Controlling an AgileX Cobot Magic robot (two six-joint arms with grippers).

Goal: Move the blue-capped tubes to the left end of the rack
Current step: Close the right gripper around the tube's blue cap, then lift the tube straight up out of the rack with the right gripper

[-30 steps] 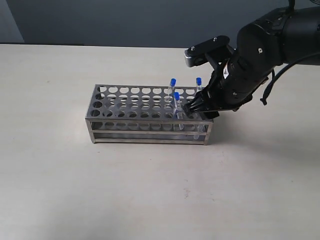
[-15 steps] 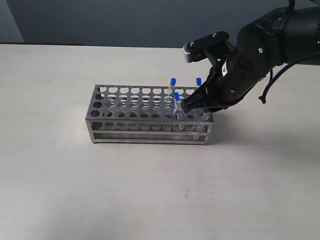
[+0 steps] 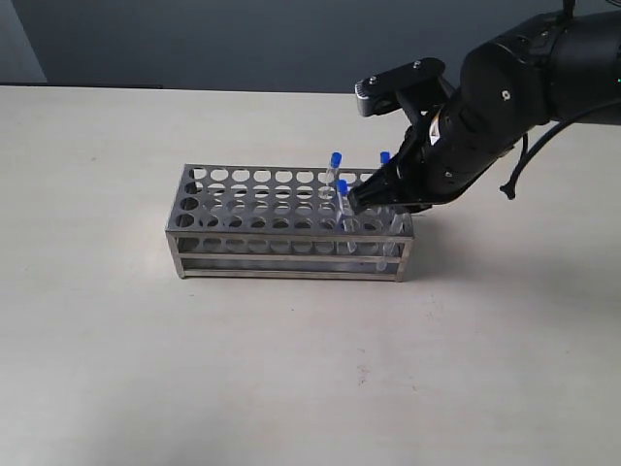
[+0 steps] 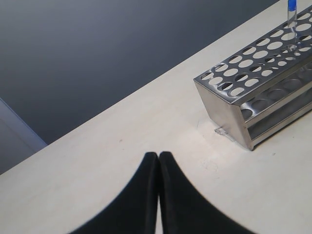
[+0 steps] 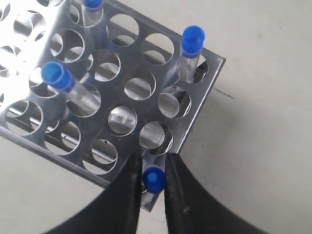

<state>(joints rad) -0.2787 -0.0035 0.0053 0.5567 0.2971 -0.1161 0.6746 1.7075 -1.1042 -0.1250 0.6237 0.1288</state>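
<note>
The steel rack [image 3: 254, 206] stands mid-table, and its right end holds several blue-capped tubes. In the exterior view I see one tube at the back [image 3: 336, 160], one at the far right [image 3: 385, 157] and one nearer the front [image 3: 342, 187]. My right gripper [image 3: 365, 203] reaches down at the rack's front right corner. In the right wrist view this gripper [image 5: 154, 162] is shut on a blue-capped tube [image 5: 154, 179] that sits in the corner hole of the rack [image 5: 122, 41]. My left gripper [image 4: 159, 155] is shut and empty, over bare table near the rack's left end [image 4: 223, 111].
The rack's left and middle holes [image 3: 228, 189] hold no tubes. Pale tabletop [image 3: 291, 369] surrounds the rack on all sides. A dark wall [image 3: 243, 39] runs behind the table's far edge. The bulky right arm [image 3: 505, 97] hangs over the rack's right end.
The right gripper's fingers have closed from half open onto the corner tube's cap. The arm has shifted slightly left over the rack. No tube has moved.
</note>
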